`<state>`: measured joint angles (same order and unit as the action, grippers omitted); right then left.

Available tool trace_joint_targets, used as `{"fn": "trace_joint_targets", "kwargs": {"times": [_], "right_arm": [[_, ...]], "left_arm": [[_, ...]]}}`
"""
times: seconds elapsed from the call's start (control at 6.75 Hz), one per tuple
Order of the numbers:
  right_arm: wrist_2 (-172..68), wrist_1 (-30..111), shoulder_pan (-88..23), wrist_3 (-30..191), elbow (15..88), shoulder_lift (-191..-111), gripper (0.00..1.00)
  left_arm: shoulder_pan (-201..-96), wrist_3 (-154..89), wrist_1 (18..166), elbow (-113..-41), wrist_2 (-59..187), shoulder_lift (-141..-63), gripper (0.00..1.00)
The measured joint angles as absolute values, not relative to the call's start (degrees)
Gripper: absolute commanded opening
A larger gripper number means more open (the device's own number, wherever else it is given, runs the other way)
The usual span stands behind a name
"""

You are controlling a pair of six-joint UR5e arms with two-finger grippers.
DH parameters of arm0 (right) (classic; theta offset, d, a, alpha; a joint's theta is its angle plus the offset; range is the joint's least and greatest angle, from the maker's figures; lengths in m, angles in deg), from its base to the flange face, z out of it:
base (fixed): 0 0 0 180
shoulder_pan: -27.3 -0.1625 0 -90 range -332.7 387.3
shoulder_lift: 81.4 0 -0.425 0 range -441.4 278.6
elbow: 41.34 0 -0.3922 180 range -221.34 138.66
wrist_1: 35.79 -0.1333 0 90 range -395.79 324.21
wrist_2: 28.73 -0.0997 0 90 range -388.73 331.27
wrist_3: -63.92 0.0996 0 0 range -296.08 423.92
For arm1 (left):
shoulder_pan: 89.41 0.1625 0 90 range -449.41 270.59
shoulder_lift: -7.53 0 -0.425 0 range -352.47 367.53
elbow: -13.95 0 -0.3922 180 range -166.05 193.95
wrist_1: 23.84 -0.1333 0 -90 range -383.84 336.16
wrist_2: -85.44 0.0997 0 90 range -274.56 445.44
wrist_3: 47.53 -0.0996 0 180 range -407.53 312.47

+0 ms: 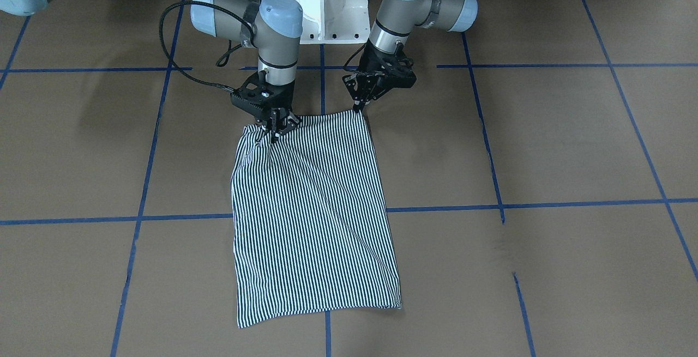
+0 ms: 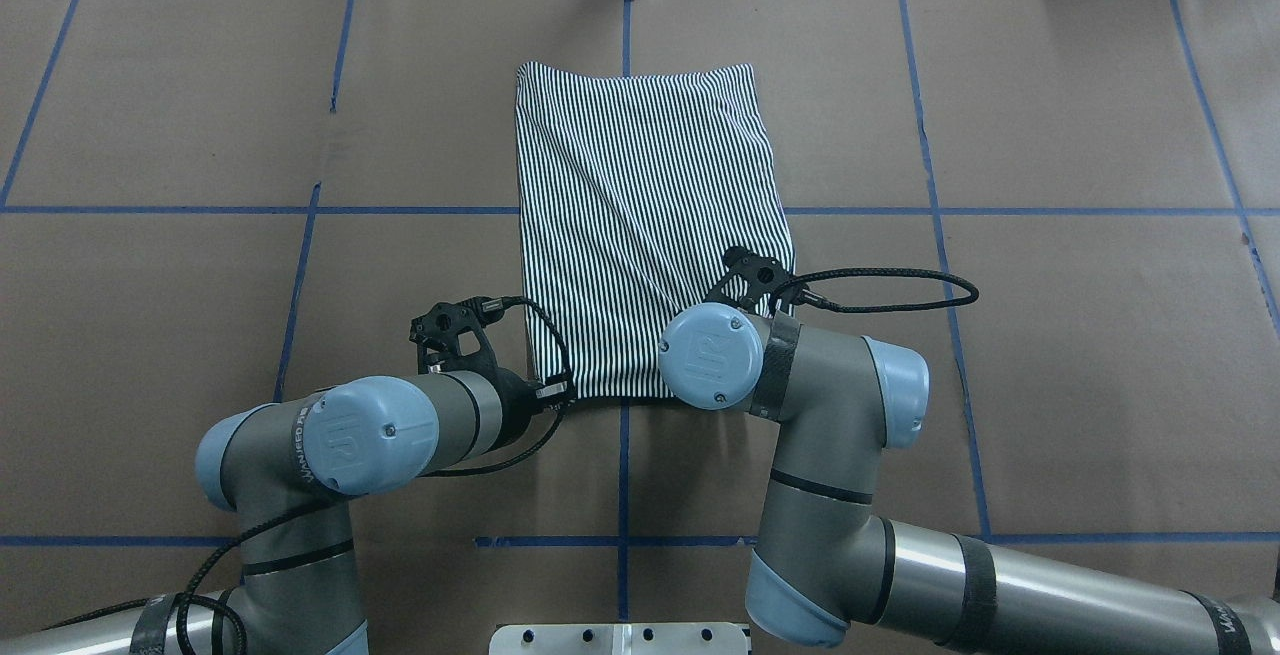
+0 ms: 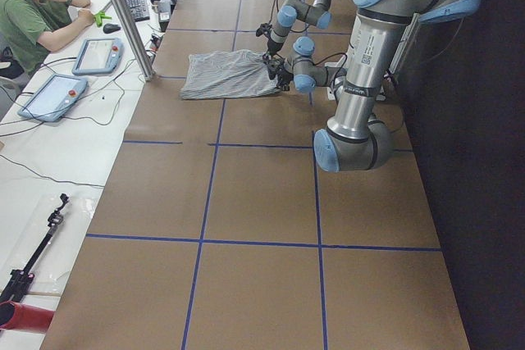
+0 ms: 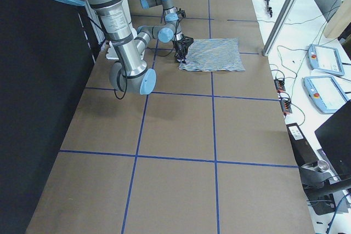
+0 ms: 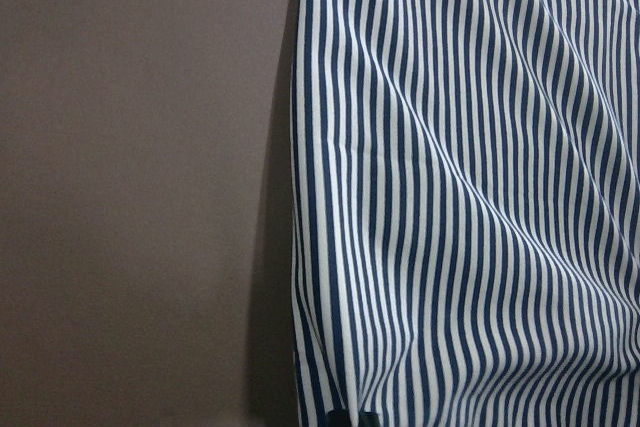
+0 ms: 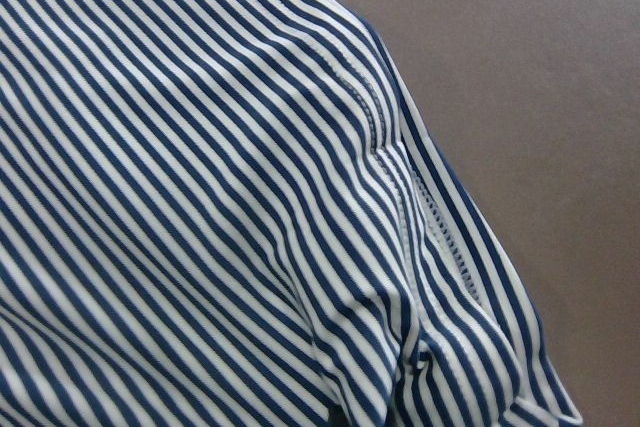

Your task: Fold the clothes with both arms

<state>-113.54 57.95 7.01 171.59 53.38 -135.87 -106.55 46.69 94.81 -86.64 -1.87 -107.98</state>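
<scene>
The striped shirt lies folded into a long rectangle on the brown table, collar and buttons hidden. It also shows in the overhead view and in both wrist views. My left gripper is shut on the shirt's near corner on its side. My right gripper is closing on the near edge a little in from the other corner, and the cloth bunches under it. In the overhead view the right fingertips are hidden under the wrist. Both grippers are low, at the shirt's edge nearest my base.
The white pedestal base stands just behind the grippers. Blue tape lines cross the brown table. An operator sits beyond the far edge, with teach pendants and a metal pole.
</scene>
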Motion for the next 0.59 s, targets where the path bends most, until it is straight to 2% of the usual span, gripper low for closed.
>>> {"fn": "trace_joint_targets", "kwargs": {"times": [0.59], "right_arm": [[-113.39, 57.82, 6.99, 171.59, 55.49, -135.94, 0.0]], "left_arm": [[-106.72, 46.44, 94.46, -88.68, -2.44, -107.81, 0.0]]}}
